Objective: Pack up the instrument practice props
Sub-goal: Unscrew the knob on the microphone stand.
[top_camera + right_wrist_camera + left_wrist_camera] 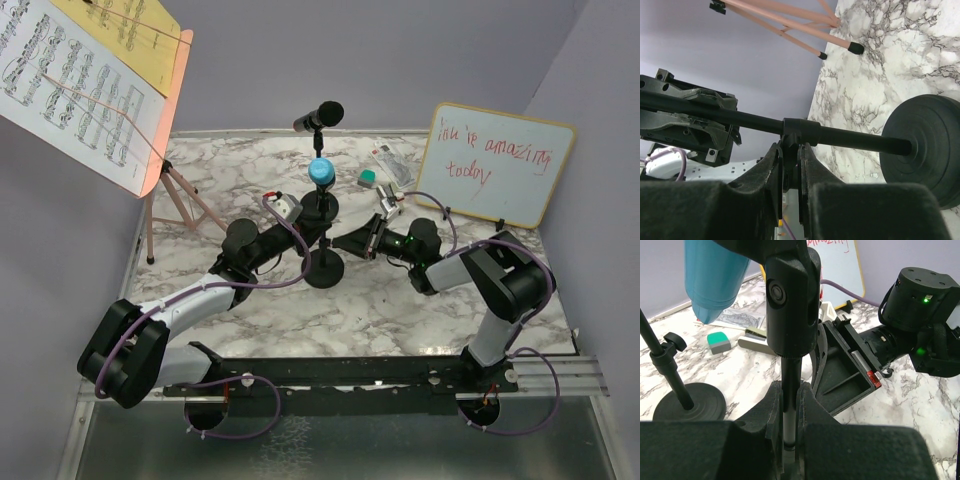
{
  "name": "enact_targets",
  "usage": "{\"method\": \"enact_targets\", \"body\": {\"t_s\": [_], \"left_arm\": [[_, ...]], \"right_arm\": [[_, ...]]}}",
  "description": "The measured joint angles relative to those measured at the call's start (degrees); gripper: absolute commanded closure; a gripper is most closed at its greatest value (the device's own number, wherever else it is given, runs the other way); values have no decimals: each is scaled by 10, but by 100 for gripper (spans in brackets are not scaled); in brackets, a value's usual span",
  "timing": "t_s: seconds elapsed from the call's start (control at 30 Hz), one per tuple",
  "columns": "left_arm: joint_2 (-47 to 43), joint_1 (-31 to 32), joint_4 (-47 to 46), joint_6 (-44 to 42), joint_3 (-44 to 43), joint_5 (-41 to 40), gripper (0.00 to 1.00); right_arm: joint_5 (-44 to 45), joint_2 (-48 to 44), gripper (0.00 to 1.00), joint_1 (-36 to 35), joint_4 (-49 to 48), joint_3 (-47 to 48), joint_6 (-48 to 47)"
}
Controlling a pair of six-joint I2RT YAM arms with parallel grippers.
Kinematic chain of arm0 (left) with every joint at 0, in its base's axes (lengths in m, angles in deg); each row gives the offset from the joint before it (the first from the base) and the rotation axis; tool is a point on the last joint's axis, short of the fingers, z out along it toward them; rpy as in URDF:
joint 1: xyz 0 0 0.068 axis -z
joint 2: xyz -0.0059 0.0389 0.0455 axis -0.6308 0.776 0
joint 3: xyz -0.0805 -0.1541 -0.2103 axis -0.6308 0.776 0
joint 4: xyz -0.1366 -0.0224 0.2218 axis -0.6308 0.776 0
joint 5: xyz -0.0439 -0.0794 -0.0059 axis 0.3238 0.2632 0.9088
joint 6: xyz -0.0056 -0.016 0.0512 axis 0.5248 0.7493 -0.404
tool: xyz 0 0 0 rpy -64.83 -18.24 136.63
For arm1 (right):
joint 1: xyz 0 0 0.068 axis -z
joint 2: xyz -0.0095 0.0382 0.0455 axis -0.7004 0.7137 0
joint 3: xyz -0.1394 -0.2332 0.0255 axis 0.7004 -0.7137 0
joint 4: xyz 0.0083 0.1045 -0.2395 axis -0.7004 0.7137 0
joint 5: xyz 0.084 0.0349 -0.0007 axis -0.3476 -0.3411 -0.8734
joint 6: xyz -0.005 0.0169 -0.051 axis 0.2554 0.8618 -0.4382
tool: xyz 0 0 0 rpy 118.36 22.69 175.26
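The blue microphone sits in the clip on top of the near black mic pole, whose round base rests on the table. My left gripper is shut on this pole's shaft, below the clip and blue microphone. My right gripper is shut on the pole's clamp knob, with the base to one side. The black microphone sits on the second pole behind. The pink music rack holds sheet-music pages at far left.
The wood-framed whiteboard leans at the back right. A small stapler and green eraser lie to the right of the poles. The rack's tripod legs stand at the table's left edge.
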Motion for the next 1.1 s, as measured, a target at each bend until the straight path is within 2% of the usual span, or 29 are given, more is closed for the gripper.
{"method": "enact_targets", "body": {"t_s": [0.17,0.3,0.5,0.63,0.87,1.1], "left_arm": [[0,0,0,0,0,0,100],[0,0,-1,2,0,0,100],[0,2,0,7,0,0,100],[4,4,-3,11,0,2,100],[9,3,-7,13,-3,2,100],[11,-3,-8,12,-3,1,100]], "right_arm": [[-22,0,99,4,8,10,-45],[-43,-19,100,6,60,31,-149],[-37,-111,99,-2,210,38,-442],[-30,-143,100,-14,255,39,-631],[-19,-156,100,-49,239,17,-965],[106,-154,100,-120,187,-19,-1246]]}}
